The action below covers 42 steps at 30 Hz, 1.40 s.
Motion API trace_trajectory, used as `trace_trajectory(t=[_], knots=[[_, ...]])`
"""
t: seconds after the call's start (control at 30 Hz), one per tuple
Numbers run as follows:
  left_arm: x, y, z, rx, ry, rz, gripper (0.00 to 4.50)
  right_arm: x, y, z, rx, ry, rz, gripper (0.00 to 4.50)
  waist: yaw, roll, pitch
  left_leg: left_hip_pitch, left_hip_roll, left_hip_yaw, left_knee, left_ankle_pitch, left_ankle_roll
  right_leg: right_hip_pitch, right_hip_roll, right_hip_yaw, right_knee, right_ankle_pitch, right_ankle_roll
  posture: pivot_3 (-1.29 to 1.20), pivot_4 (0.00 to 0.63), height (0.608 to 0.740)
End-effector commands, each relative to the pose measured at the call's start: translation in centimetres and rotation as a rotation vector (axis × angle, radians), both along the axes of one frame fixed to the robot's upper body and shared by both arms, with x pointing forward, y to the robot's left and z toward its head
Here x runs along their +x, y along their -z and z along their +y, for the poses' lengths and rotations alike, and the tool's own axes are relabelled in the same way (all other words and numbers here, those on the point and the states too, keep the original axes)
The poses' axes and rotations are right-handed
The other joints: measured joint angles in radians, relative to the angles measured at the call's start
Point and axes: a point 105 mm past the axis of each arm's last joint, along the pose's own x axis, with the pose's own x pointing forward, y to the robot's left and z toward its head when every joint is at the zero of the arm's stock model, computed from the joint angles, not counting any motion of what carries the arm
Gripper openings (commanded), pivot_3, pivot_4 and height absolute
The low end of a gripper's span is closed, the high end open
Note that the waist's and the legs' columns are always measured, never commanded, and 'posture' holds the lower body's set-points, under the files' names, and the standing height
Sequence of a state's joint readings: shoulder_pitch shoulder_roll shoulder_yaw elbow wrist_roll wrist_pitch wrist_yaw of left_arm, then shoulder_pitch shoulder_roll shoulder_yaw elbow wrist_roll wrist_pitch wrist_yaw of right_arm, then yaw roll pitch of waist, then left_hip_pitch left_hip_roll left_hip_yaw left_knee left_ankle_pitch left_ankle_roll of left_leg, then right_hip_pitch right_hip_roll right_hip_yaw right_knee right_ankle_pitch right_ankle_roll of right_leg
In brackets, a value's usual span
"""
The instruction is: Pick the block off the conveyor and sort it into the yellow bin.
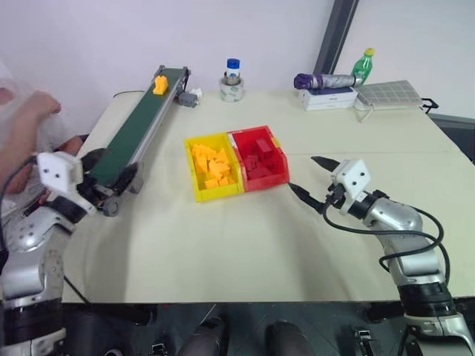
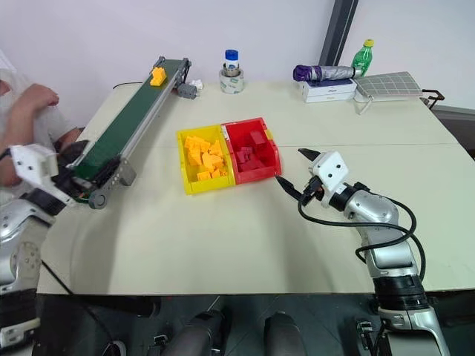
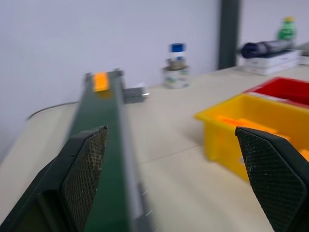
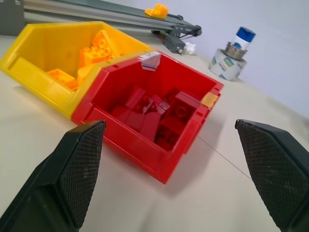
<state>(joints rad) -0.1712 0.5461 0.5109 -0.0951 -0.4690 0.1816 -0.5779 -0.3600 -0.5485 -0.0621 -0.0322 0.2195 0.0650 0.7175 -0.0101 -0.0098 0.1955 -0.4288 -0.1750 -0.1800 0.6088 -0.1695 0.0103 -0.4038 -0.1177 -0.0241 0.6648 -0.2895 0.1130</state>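
A yellow-orange block [image 1: 159, 84] rides at the far end of the conveyor [image 1: 137, 130], a dark green belt running along the table's left side. My left gripper [image 1: 111, 172] hovers open at the belt's near end, far from the block, with nothing between its fingers. The yellow bin [image 1: 190, 169] sits mid-table holding several yellow bricks, joined to a red bin [image 1: 283, 159] of dark red blocks. My right gripper [image 1: 302, 172] stands open and empty just right of the red bin, pointing toward it above the tabletop.
A person's hand [image 1: 30, 119] is at the far left beside the conveyor. At the back stand a tape roll with a small bottle [image 1: 232, 87], a folded umbrella [image 1: 324, 80] on a white box, a green bottle [image 1: 362, 65] and a grey mat [image 1: 390, 93].
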Motion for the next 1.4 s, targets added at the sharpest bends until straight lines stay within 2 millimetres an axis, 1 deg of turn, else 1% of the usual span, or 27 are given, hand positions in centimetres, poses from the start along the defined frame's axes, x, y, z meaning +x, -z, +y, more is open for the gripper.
trace_trajectory(t=[0.03, 0.1, 0.13, 0.23, 0.4, 0.47, 0.57, 0.63, 0.7, 0.9, 1.07, 1.17, 1.4], knots=[[-1.9, -1.1, 3.7, -0.046, -0.188, -0.084, 4.44, 0.2, -1.6, 0.5, 0.020, -0.034, -0.060, 4.50, 0.000, 0.000, 0.000, 0.000, 0.000, 0.000, 0.000, 0.000, 0.000, 0.000, 0.000, 0.000, 0.000, 0.000, 0.000, 0.00, 0.150, 0.740], [-2.1, -0.1, 4.9, -0.035, -0.254, -0.041, 4.44, 0.4, -1.7, 0.7, 0.021, -0.046, -0.063, 4.50, 0.000, 0.000, 0.000, 0.000, 0.000, 0.000, 0.000, 0.000, 0.000, -0.001, 0.000, 0.000, 0.000, 0.000, 0.000, 0.00, 0.150, 0.740], [-2.0, -0.1, 5.3, -0.024, -0.276, -0.038, 4.44, 0.4, -1.7, 0.8, 0.020, -0.049, -0.063, 4.50, 0.000, 0.000, 0.000, 0.000, 0.000, 0.000, 0.000, 0.000, 0.000, -0.001, 0.000, 0.000, 0.000, 0.000, 0.000, 0.00, 0.150, 0.740], [-1.7, -0.7, 5.3, -0.032, -0.285, -0.056, 4.44, 0.5, -1.8, 0.9, 0.018, -0.057, -0.067, 4.50, 0.009, 0.000, 0.000, 0.000, 0.000, 0.000, 0.000, -0.001, -0.001, -0.002, 0.000, 0.000, 0.000, 0.000, 0.000, 0.00, 0.150, 0.740], [-1.5, -0.6, 5.3, -0.028, -0.287, -0.051, 4.44, 0.1, -2.4, 1.2, 0.066, -0.093, -0.072, 4.50, 0.019, 0.000, 0.000, 0.000, 0.000, 0.001, 0.001, -0.001, -0.002, -0.002, 0.000, 0.001, 0.000, 0.000, 0.000, 0.00, 0.150, 0.740], [-1.4, -0.5, 5.1, -0.023, -0.279, -0.048, 4.44, -0.4, -2.6, 1.4, 0.111, -0.136, -0.038, 4.50, 0.020, 0.000, 0.000, 0.000, 0.000, 0.001, 0.001, -0.001, -0.002, -0.002, 0.000, 0.001, 0.000, 0.000, 0.000, 0.00, 0.150, 0.740], [-1.2, -0.5, 5.2, -0.027, -0.277, -0.044, 4.44, -1.5, -3.3, 2.0, 0.165, -0.208, -0.038, 4.50, 0.021, 0.000, 0.000, 0.000, 0.000, 0.001, 0.001, -0.001, -0.002, -0.002, 0.000, 0.001, 0.000, 0.000, 0.000, 0.00, 0.150, 0.740], [-0.9, -0.5, 5.0, -0.021, -0.268, -0.041, 4.44, -2.7, -3.3, 2.8, 0.179, -0.275, -0.021, 4.50, 0.021, 0.000, 0.000, 0.000, 0.000, 0.001, 0.000, -0.001, -0.002, -0.002, 0.000, 0.001, 0.000, 0.000, 0.000, 0.00, 0.150, 0.740], [-0.7, -0.5, 5.0, -0.014, -0.261, -0.036, 4.44, -3.0, -3.1, 3.0, 0.175, -0.288, -0.014, 4.50, 0.022, 0.000, 0.000, 0.000, 0.000, 0.001, 0.000, -0.001, -0.002, -0.002, 0.001, 0.001, 0.000, 0.000, 0.000, 0.00, 0.150, 0.740], [-0.1, -0.6, 5.1, -0.016, -0.241, -0.027, 4.44, -2.7, -3.0, 2.9, 0.204, -0.252, 0.007, 4.50, 0.021, 0.000, 0.000, 0.000, 0.000, 0.002, 0.000, -0.001, -0.002, -0.002, 0.001, 0.003, 0.000, 0.000, -0.001, 0.00, 0.150, 0.740], [0.5, -1.5, 5.0, -0.002, -0.232, -0.046, 4.44, -2.5, -2.8, 3.0, 0.202, -0.237, -0.005, 4.50, 0.022, 0.000, 0.000, 0.000, 0.001, 0.003, 0.000, -0.001, -0.002, -0.003, 0.001, 0.003, 0.000, 0.000, 0.000, 0.00, 0.150, 0.740], [0.7, -1.7, 4.9, -0.001, -0.226, -0.051, 4.44, -2.3, -3.1, 2.9, 0.219, -0.237, -0.003, 4.50, 0.022, 0.000, 0.000, 0.000, 0.001, 0.004, -0.001, -0.002, -0.002, -0.004, 0.001, 0.005, 0.000, 0.000, 0.000, 0.00, 0.150, 0.740], [0.6, -1.6, 4.9, -0.011, -0.225, -0.049, 4.44, -2.4, -3.1, 3.1, 0.223, -0.249, 0.007, 4.50, 0.021, 0.000, 0.000, 0.000, 0.001, 0.006, -0.001, -0.002, -0.002, -0.004, 0.001, 0.006, 0.000, 0.000, 0.000, 0.00, 0.150, 0.740]])
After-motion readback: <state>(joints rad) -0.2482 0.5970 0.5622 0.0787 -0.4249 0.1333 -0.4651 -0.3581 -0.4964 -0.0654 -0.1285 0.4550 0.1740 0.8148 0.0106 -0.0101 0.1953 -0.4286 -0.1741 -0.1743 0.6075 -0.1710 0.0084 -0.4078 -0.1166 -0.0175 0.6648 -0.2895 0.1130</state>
